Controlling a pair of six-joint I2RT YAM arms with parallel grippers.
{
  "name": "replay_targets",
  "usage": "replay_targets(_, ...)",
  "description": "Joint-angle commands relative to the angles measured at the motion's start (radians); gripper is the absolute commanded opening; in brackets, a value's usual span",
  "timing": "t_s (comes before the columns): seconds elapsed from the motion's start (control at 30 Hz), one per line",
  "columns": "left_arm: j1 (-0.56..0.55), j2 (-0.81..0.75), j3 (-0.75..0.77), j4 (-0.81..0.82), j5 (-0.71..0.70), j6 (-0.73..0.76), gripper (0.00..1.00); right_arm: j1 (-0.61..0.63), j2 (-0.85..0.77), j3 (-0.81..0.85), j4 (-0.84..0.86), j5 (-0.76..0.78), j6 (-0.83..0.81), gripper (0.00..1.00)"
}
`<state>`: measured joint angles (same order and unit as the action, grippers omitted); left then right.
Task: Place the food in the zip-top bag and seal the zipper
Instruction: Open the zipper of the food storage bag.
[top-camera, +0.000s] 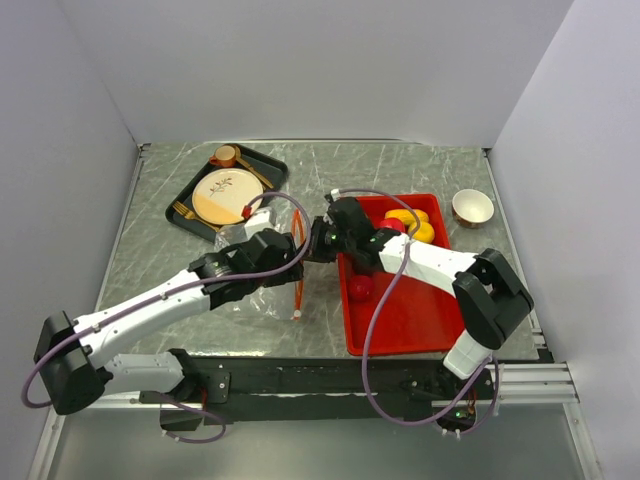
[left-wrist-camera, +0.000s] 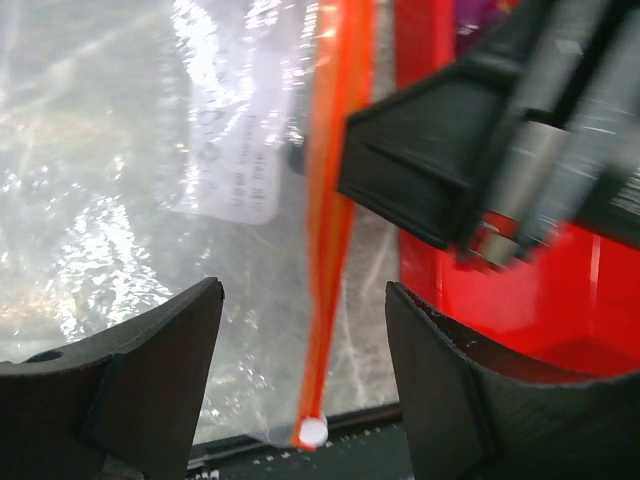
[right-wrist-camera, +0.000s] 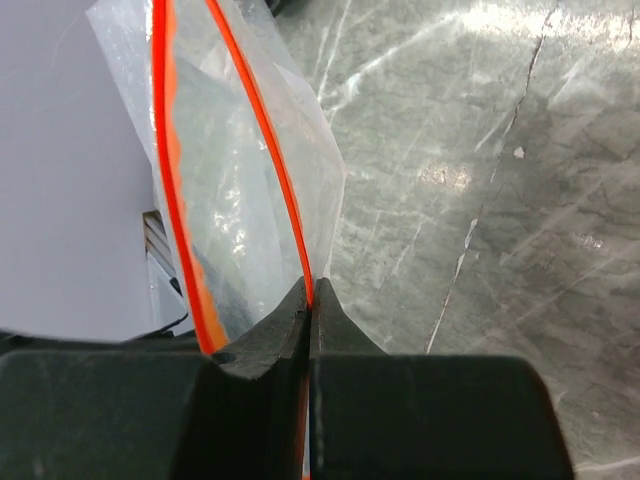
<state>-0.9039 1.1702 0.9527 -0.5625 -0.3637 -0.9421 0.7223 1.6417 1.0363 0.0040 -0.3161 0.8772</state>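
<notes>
Top external view, entry by entry.

Item: zip-top bag (top-camera: 262, 292). We find it partly lifted off the table (top-camera: 200, 170), at 9 o'clock from the red tray (top-camera: 420, 310). Its mouth faces 3 o'clock, toward that tray.

Item: zipper (top-camera: 299, 275). Its long axis runs from 12 to 6 o'clock along the tray's near wall. The white tab (left-wrist-camera: 312, 432) sits at the 6 o'clock end.

Item: food (top-camera: 360, 288). We count a red piece on the tray floor at 3 o'clock from the zipper. Yellow pieces (top-camera: 418, 228) lie toward 1 o'clock. We see no piece inside the bag.

Item: right fingers (top-camera: 318, 240). They are clenched on one lip of the zipper, toward its 12 o'clock half. The right wrist view shows the other lip bowed away, so the mouth stands parted.

Item: left fingers (left-wrist-camera: 305, 300). They are spread and grasp nothing. In the left wrist view the strip runs up between them, with the tab at 6 o'clock. We cannot tell whether they touch the film.

Judgement: the coming move turns on this line-up. The food lies at 3 o'clock, across the zipper from the free left fingers. The right arm is nearer the food, but it is occupied with the lip. We judge that filling has barely begun and sealing is not yet due.
</notes>
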Motion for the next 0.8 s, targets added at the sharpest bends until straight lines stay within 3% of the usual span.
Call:
replay_targets(0.0, -0.018, 0.025, 0.017, -0.013, -0.09, -0.04, 0.7, 0.008, -0.071, 0.021, 0.002, 0.038, -0.015, 0.04)
replay_targets(0.23, -0.035, 0.104, 0.066, -0.056, -0.149, -0.053, 0.69, 0.009, -0.075, 0.027, -0.018, 0.048, -0.023, 0.03)
replay_targets(0.47, -0.033, 0.132, 0.087, -0.085, -0.195, -0.072, 0.57, 0.009, -0.085, 0.025, -0.041, 0.054, -0.049, 0.04)
replay_targets(0.63, -0.035, 0.164, 0.113, -0.103, -0.224, -0.061, 0.57, 0.011, -0.089, 0.021, -0.048, 0.054, -0.061, 0.04)
replay_targets(0.77, -0.035, 0.192, 0.153, -0.125, -0.253, -0.057, 0.51, 0.015, -0.092, 0.024, -0.07, 0.055, -0.079, 0.04)
